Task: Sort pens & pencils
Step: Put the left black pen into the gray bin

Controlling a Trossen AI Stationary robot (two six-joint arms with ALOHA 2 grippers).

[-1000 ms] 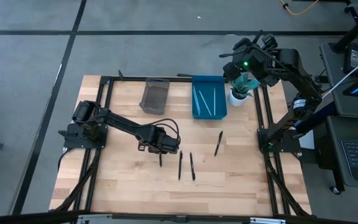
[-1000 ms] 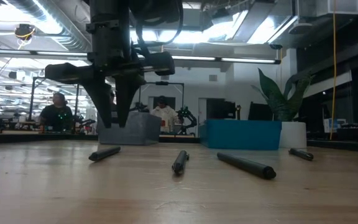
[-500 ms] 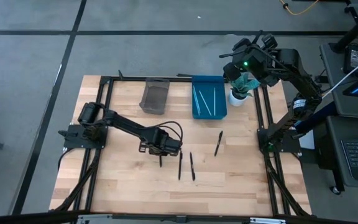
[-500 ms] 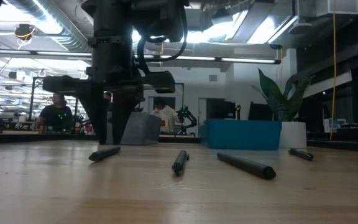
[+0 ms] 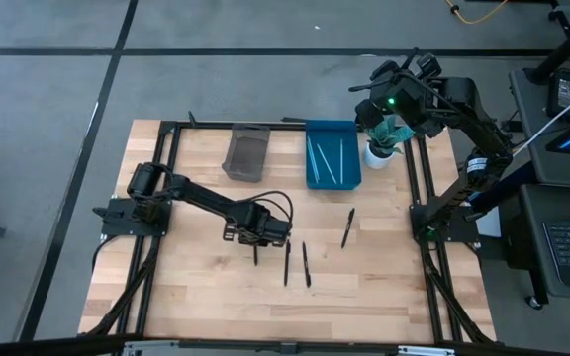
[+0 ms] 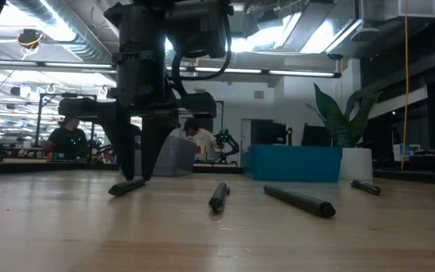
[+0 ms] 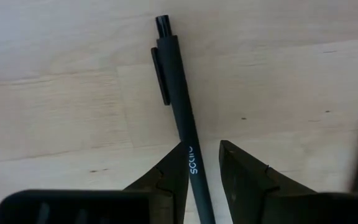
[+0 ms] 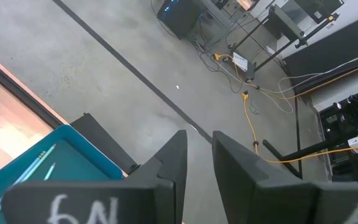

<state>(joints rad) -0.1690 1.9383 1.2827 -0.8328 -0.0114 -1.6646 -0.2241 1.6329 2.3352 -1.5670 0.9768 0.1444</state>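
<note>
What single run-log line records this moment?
left gripper: open, straddling black plastic click pen on wooden table | right gripper: raised near blue rectangular bin | four black pens loose

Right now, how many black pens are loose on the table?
4. One lies between the open jaws of the left gripper; two side by side at mid-table; one further right, below the blue bin. None appear hidden.

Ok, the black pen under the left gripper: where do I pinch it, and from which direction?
Pinch the black pen on its plain barrel below the clip, coming straight down, since it lies flat on the table. The left gripper already straddles that stretch, fingers open either side.
</note>
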